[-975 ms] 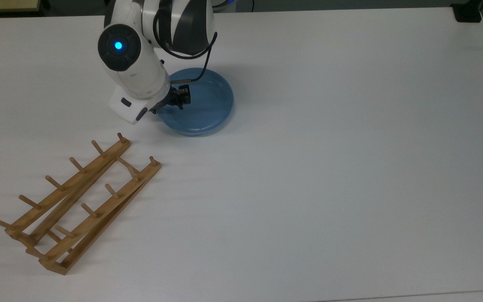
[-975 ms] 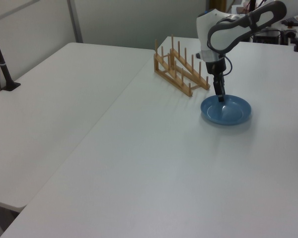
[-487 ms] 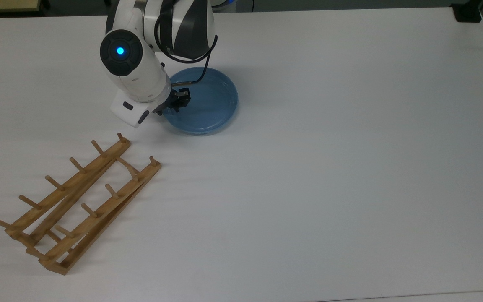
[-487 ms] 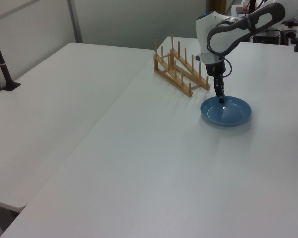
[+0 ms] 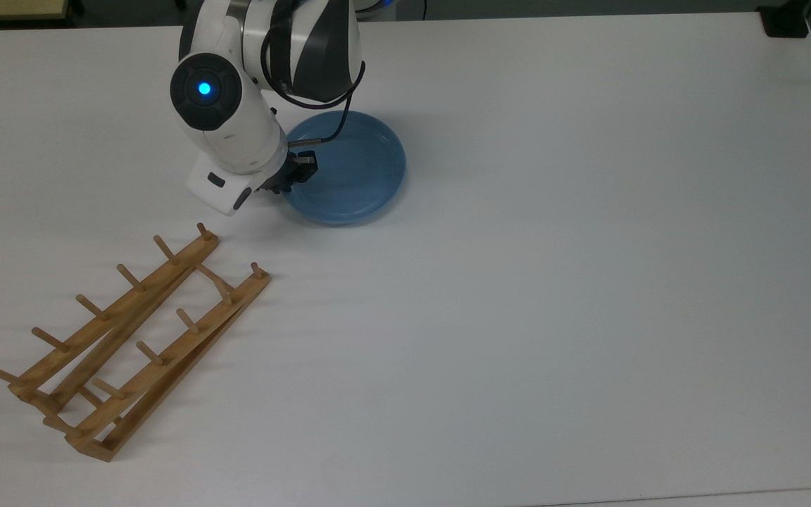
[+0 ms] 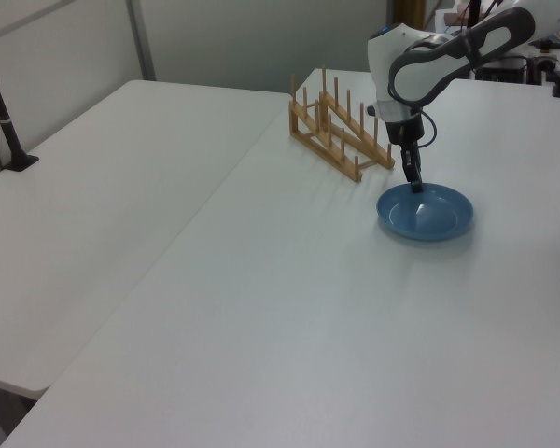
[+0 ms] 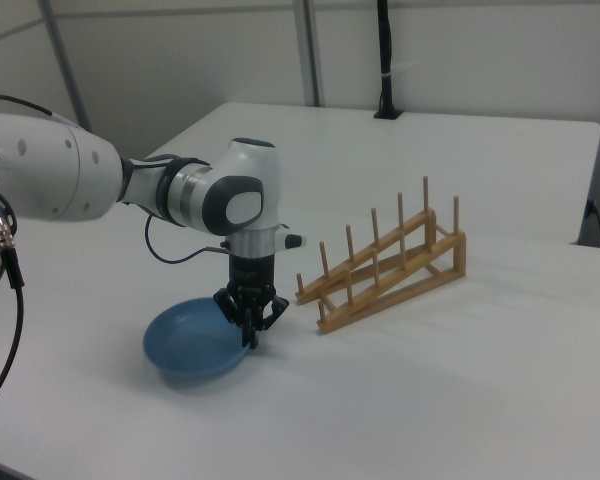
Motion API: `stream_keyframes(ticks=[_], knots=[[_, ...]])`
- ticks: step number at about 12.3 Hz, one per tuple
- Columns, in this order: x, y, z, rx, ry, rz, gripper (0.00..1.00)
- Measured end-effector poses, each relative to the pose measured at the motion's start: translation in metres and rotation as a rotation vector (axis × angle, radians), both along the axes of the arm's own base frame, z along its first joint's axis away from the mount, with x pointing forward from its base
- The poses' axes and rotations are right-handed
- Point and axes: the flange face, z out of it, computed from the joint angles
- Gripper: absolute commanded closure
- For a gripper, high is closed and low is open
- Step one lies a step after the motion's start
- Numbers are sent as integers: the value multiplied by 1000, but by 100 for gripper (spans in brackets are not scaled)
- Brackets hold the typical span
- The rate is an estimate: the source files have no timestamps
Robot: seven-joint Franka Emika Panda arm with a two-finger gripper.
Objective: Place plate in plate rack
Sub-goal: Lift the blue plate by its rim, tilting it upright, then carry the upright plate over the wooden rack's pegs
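Hand (image 7: 251,340): pointing down, fingers closed narrow on rim of plate (image 5: 353,169), at the edge toward the rack. Plate: flat on white surface (image 5: 553,282). Plate rack (image 5: 127,345): unloaded, near the plate, apart.

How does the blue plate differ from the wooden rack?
The plate is round, glossy and light blue; the rack is long, brown wood. The plate is shallow and low; the rack carries rows of upright pegs. The gripper is at the plate's rim, while the rack stands apart. Both sit on the white table.
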Motion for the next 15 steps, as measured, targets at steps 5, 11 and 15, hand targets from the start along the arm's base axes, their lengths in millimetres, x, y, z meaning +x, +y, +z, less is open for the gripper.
stream_keyframes(ticks=[5,11,15], knots=[[3,0,9,5,-17,28,100],[22,-8,87,-15,-170,25,100],[41,-14,163,-43,-366,23,100]])
